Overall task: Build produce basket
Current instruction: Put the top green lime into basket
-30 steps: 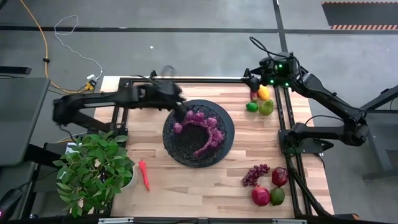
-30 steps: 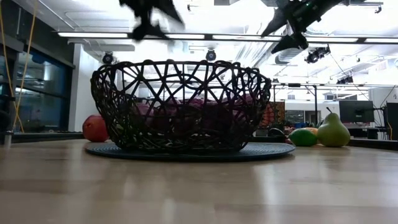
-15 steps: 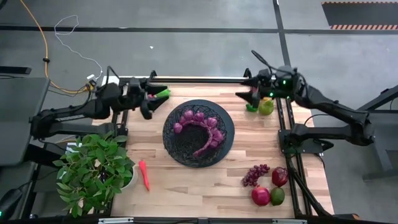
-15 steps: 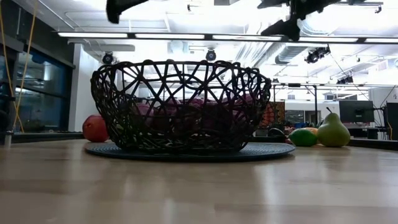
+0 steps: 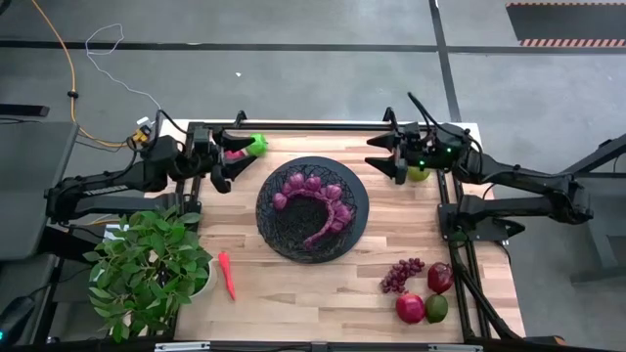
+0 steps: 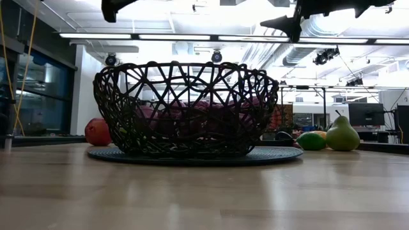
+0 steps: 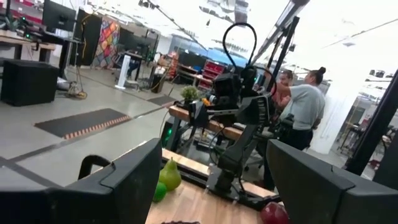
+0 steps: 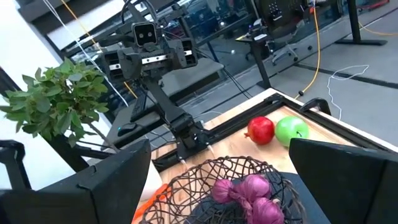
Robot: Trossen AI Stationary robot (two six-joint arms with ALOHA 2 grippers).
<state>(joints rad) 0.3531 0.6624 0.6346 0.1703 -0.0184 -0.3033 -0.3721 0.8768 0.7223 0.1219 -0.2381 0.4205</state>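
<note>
The black mesh basket (image 5: pixel 313 208) stands mid-table on a round black mat, with purple onions (image 5: pixel 318 200) lying inside it. My left gripper (image 5: pixel 233 161) hangs open and level above the far left corner, pointing at the basket, over a green fruit (image 5: pixel 257 144) and a red fruit (image 8: pixel 261 129). My right gripper (image 5: pixel 380 154) hangs open and level at the far right, also facing the basket. A pear (image 6: pixel 342 134) and a lime (image 6: pixel 311 140) lie below it. Both grippers are high above the table in the low view, the left gripper (image 6: pixel 118 6) and the right gripper (image 6: pixel 287 24).
A potted plant (image 5: pixel 147 269) fills the near left corner, with a red-orange pepper (image 5: pixel 227 276) beside it. A grape bunch (image 5: pixel 401 274), two red fruits (image 5: pixel 440 277) and a green fruit (image 5: pixel 436 308) lie at the near right. People stand in the room beyond (image 7: pixel 305 106).
My left gripper has drawn back from above the basket toward the table's far left corner and tipped up from pointing down to level. My right gripper has swung from over the far right fruits toward the basket and also tipped up to level. The onions stay in the basket.
</note>
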